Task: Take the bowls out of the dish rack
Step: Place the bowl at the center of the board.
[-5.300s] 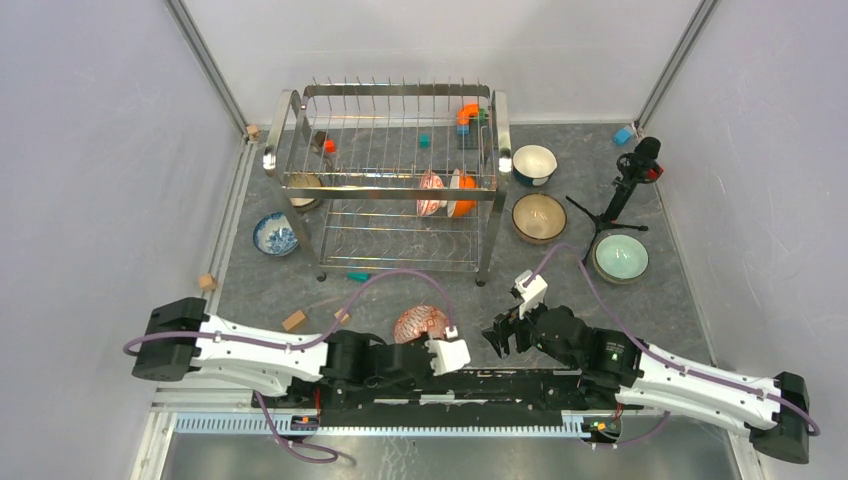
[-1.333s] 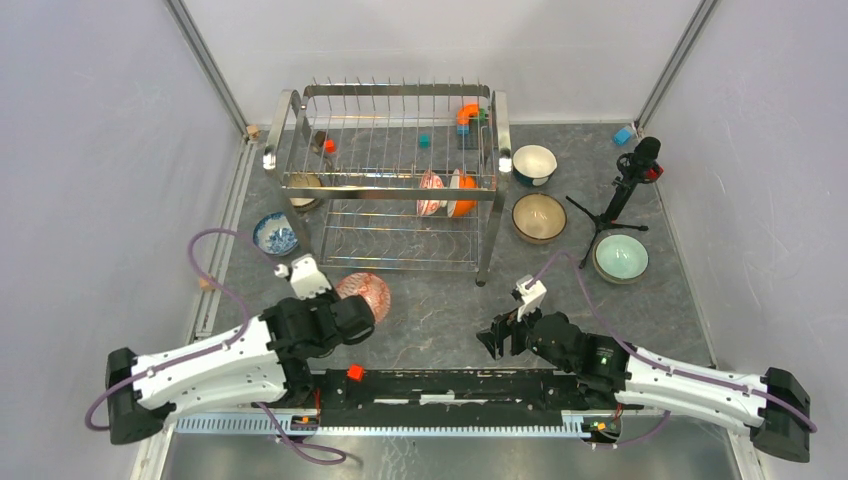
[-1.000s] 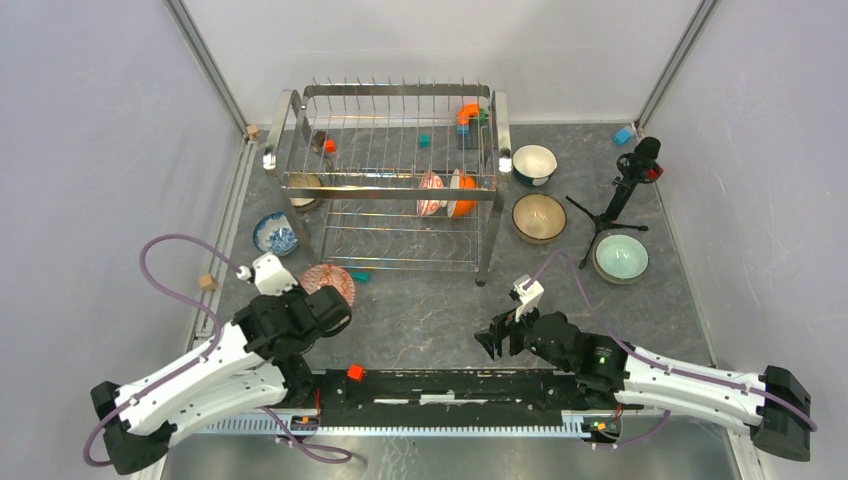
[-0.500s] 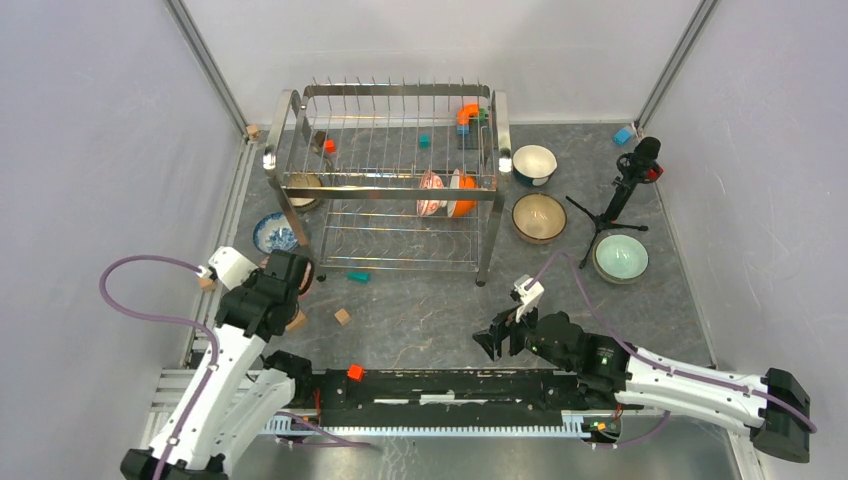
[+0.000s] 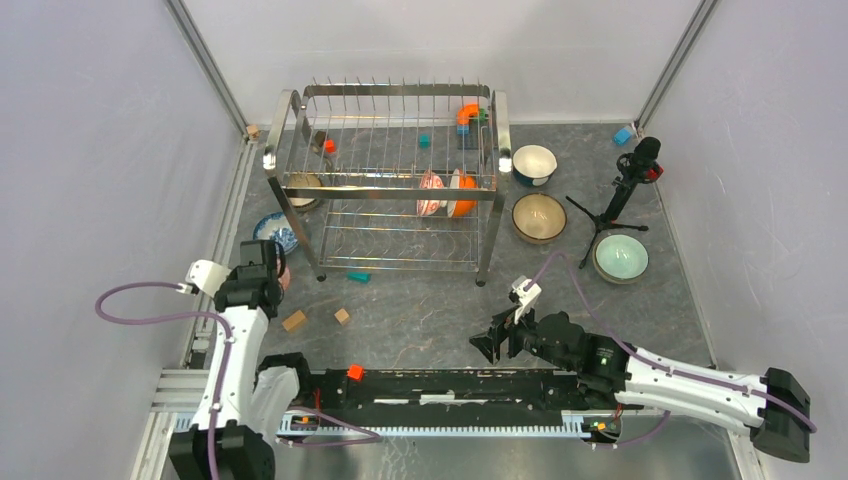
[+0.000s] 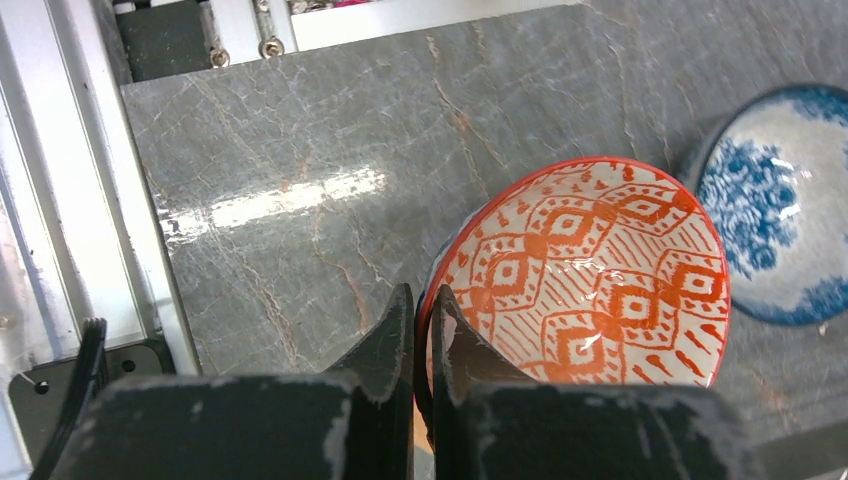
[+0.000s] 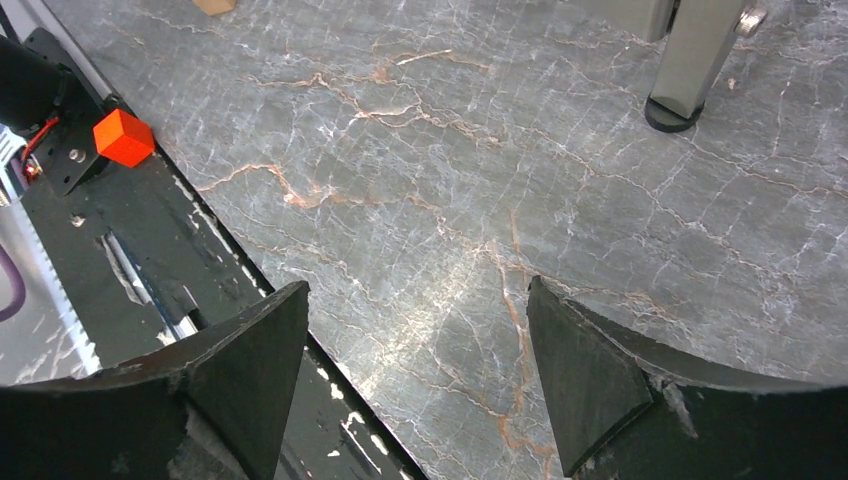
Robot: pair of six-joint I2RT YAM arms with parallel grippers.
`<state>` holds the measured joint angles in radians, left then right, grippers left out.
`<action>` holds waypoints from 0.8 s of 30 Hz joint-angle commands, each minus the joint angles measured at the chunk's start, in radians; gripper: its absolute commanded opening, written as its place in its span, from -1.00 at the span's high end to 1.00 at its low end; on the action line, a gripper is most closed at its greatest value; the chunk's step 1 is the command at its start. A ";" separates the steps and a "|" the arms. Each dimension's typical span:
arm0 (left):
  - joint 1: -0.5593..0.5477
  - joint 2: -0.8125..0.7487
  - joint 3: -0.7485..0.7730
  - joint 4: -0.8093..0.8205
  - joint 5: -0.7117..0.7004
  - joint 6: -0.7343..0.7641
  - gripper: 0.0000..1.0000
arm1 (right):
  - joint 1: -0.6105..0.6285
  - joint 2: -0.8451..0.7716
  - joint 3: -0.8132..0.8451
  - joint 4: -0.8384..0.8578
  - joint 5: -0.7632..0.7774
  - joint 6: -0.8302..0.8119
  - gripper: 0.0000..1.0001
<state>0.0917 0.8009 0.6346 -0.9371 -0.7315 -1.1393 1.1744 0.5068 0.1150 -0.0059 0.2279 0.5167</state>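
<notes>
Pinching red-patterned bowl, left pincer, perhaps aloft

Glossy glazed bowls, a veined grey tabletop and matt black claws.
The left claw has matt black, plastic-looking fingers, scuffed pale at the edges. Pinched between them is the rim of a red-patterned bowl, smooth glazed ceramic that catches the light. Just beyond that claw, a blue-patterned bowl has the same gloss. Under both claws the table looks like veined stone with a soft sheen. Ahead of the equally matt right claw, the dish rack is bright polished metal.
</notes>
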 commanded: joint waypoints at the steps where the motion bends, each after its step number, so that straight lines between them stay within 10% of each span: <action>1: 0.100 0.034 -0.027 0.143 0.037 0.008 0.96 | 0.001 -0.020 -0.011 0.043 -0.012 0.004 -0.71; 24: 0.168 0.189 -0.107 0.201 0.179 -0.056 0.71 | 0.002 -0.056 -0.008 0.009 0.000 0.007 -0.71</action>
<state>0.2539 0.9871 0.5346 -0.7624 -0.5690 -1.1694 1.1744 0.4679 0.1020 0.0036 0.2146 0.5194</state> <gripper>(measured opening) 0.128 0.854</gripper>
